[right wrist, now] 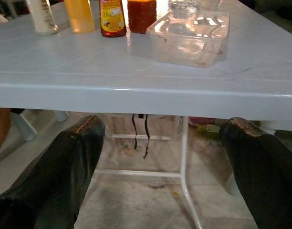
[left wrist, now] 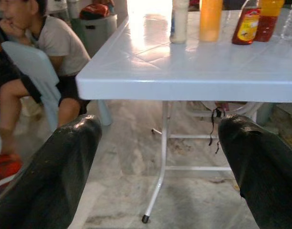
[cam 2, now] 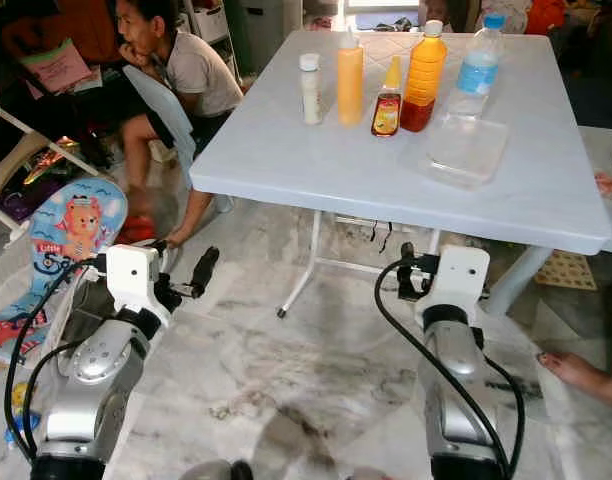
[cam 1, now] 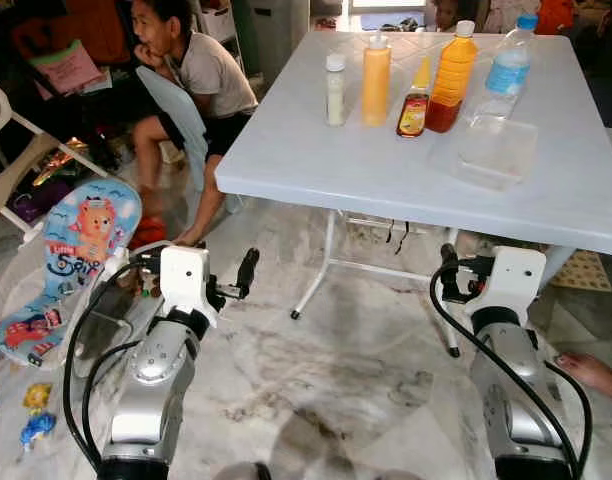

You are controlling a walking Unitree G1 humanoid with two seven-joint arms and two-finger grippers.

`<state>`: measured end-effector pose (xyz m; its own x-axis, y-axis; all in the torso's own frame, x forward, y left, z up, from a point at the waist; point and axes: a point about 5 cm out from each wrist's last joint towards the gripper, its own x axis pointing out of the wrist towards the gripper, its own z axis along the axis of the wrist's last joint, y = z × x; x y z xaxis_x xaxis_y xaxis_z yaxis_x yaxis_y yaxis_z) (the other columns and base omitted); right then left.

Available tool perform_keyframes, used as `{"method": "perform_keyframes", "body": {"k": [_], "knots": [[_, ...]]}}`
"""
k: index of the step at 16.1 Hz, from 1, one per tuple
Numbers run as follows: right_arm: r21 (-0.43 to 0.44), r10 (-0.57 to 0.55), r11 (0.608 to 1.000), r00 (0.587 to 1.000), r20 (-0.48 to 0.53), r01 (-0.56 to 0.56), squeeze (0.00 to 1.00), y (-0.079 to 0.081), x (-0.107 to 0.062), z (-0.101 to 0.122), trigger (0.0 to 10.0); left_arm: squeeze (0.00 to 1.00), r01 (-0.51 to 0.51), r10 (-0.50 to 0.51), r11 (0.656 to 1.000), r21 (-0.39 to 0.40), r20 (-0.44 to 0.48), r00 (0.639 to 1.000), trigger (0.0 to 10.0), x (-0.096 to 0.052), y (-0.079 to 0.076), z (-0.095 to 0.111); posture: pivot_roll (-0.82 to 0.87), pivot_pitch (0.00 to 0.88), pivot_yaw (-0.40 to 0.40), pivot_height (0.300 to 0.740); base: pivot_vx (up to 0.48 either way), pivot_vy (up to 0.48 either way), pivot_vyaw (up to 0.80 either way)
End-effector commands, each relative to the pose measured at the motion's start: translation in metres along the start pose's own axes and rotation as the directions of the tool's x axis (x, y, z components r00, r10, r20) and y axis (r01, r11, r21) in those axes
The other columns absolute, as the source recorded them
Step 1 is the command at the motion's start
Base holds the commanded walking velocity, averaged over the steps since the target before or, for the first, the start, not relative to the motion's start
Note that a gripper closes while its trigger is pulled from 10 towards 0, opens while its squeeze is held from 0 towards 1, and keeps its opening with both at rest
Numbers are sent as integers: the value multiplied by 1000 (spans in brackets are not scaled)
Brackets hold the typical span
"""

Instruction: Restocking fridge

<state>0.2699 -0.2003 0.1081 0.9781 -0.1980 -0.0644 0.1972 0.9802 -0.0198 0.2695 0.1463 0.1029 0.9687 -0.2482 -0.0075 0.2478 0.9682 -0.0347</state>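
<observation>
A white plastic table [cam 1: 386, 175] stands just ahead of me. Near its far side is a row: a small white bottle [cam 1: 335, 90], a yellow squeeze bottle [cam 1: 375, 82], a small sauce bottle [cam 1: 414, 108], a tall orange bottle [cam 1: 452, 80] and a water bottle [cam 1: 506, 70]. A clear plastic container [cam 1: 491, 150] lies closer to me on the right. My left gripper [left wrist: 160, 124] is open and held in front of the table's near-left corner. My right gripper [right wrist: 162, 124] is also open, just short of the front edge, in front of the container. Neither holds anything.
A person [cam 1: 201, 70] sits on a pale chair left of the table. A baby bouncer [cam 1: 76, 250] and toys [cam 1: 36, 410] lie on the floor at my left. The table's metal legs [cam 1: 321, 265] stand ahead. Someone's foot [cam 1: 591, 372] rests at the right edge.
</observation>
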Motion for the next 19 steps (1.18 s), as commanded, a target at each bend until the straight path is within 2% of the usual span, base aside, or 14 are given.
{"method": "perform_keyframes", "body": {"k": [1, 8, 14, 16, 19], "knots": [[11, -3, 1000, 1000, 13, 3, 0, 0, -1, 4, 10000, 0, 6, -6, 1000, 2, 0, 1000, 10000, 1, 1, 1, -82, 50, 65, 740, 244, 0, -800], [6, 3, 1000, 1000, 9, -3, 0, 1, -1, 4, 10000, 0, 32, -32, 999, -9, 7, 999, 10000, 1, -3, 1, -84, 49, 64, 740, 391, 0, -800], [12, 29, 999, 999, 33, -30, 0, 5, -2, 7, 10000, 0, 37, -37, 999, 1, 8, 999, 10000, 2, -4, 1, -84, 42, 63, 740, 379, 0, 0], [0, 78, 997, 995, 54, -78, 0, 8, -2, 10, 10000, 0, 24, -24, 1000, 13, -1, 1000, 10000, 2, -3, 0, -84, 38, 63, 740, 323, 0, 0], [-9, 74, 997, 996, 53, -73, 0, 9, -2, 10, 10000, 0, 18, -18, 1000, 10, -5, 1000, 10000, 1, -3, -1, -83, 32, 63, 740, 0, 0, 669]]}}
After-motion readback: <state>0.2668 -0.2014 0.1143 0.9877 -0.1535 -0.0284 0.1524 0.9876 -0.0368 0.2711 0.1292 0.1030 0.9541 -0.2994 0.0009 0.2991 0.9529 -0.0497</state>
